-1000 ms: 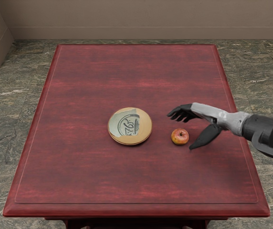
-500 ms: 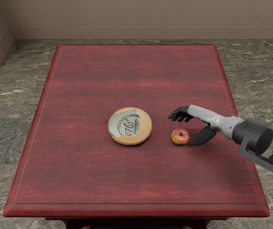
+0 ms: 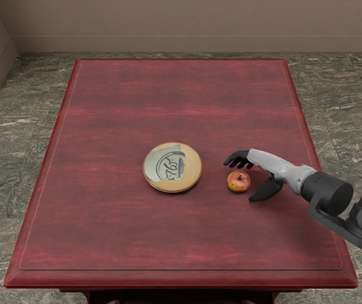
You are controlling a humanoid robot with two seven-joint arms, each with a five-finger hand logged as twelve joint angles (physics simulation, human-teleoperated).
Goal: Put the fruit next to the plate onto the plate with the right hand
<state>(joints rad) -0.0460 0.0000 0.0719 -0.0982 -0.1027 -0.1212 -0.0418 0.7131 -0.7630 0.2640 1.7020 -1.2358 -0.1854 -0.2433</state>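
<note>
Apple (image 3: pixel 238 182) on my screen sits on the dark red table (image 3: pixel 168 95), just to the right of the plate (image 3: pixel 172 167) and not on it. A narrow strip of bare wood separates the two. It is a small reddish fruit with a yellowish patch and a darker spot on top. The plate is a shallow tan dish with a pale centre that carries a dark painted pattern, and it lies flat near the middle of the tabletop.

I see the right hand (image 3: pixel 259 166) reaching in from the right edge, with its grey forearm (image 3: pixel 295 176) slanting down toward a bulky dark joint near the lower right. The hand is open and holds nothing. Its dark fingers (image 3: pixel 237 159) are stretched out and slightly bent, with their tips on the far side of the apple. The thumb (image 3: pixel 264 190) splays away from them on the near side, to the right of the fruit. The apple lies just left of the gap between fingers and thumb. From this single view I cannot tell whether the fingertips touch the apple or hang a little above it. Between thumb and fruit I make out a thin sliver of table.

Around the table I see mottled grey-green stone floor (image 3: pixel 16 126), and a beige wall (image 3: pixel 168 19) runs along the top.
</note>
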